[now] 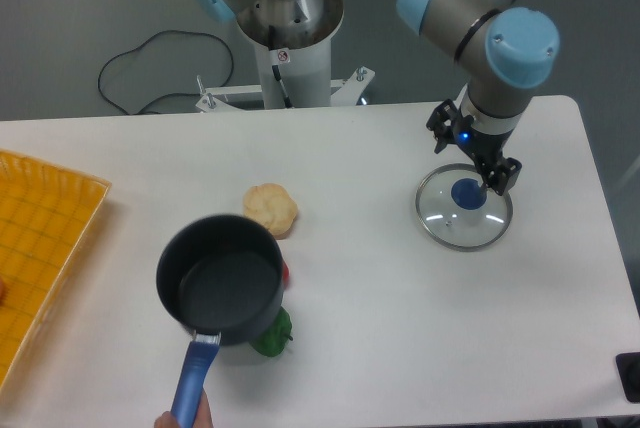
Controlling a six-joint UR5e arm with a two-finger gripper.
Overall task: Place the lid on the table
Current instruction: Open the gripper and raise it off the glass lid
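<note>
The fixed camera looked down on the table [380, 328], where the lid [464, 207] lay flat on the white top toward the right side, its blue knob facing up. The gripper [480, 163] hung well above and beside the knob, over the lid's upper right part, its dark fingers [505, 174] spread apart with nothing between them and clear of the knob.

Well to the left, the black pot [221, 281] was tilted above the table, its blue handle held by a hand [178, 419] at the bottom edge. The pot hid most of a red pepper [285, 272] and a green pepper [274, 335] beneath it. A pale bread roll [271, 208] sat just beyond the pot's rim. A yellow tray [40, 248] lay at the left edge.
</note>
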